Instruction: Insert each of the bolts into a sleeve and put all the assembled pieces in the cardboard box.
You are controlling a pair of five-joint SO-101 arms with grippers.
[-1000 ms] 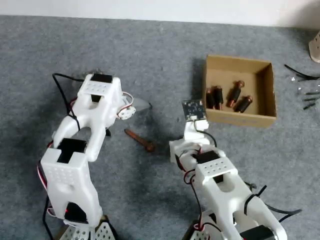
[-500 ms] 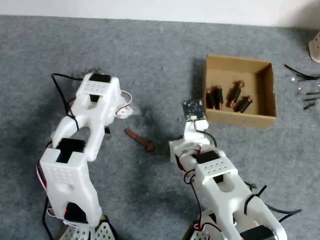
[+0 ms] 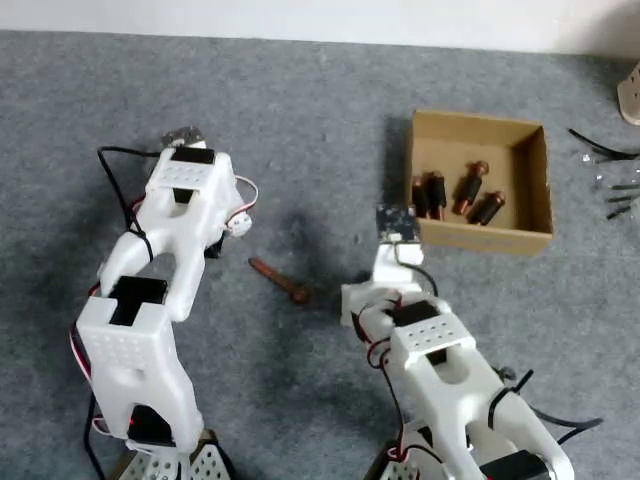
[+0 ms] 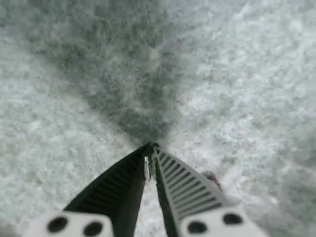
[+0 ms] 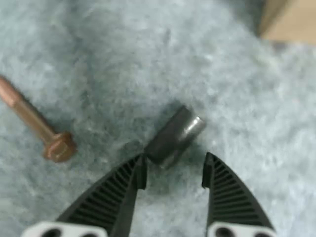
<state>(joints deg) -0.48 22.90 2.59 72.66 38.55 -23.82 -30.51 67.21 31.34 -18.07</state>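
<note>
A copper bolt (image 3: 280, 281) lies on the grey carpet between the two arms; it shows as the bolt (image 5: 36, 123) in the right wrist view. A dark grey sleeve (image 5: 175, 134) lies on its side just past my right gripper (image 5: 175, 163), which is open with one fingertip touching or nearly touching the sleeve's near end. My left gripper (image 4: 150, 148) is shut with nothing in it, low over bare carpet to the left of the bolt. The cardboard box (image 3: 530, 190) at the right holds several assembled pieces (image 3: 456, 195).
Black cable ties (image 3: 608, 170) lie scattered at the table's right edge, past the box. A pale object (image 3: 630, 92) sits at the far right corner. Open carpet stretches across the back and the middle of the table.
The left arm's wrist has swung a little to the left, away from the bolt. The right arm's wrist has shifted slightly toward the box. The bolt has not moved.
</note>
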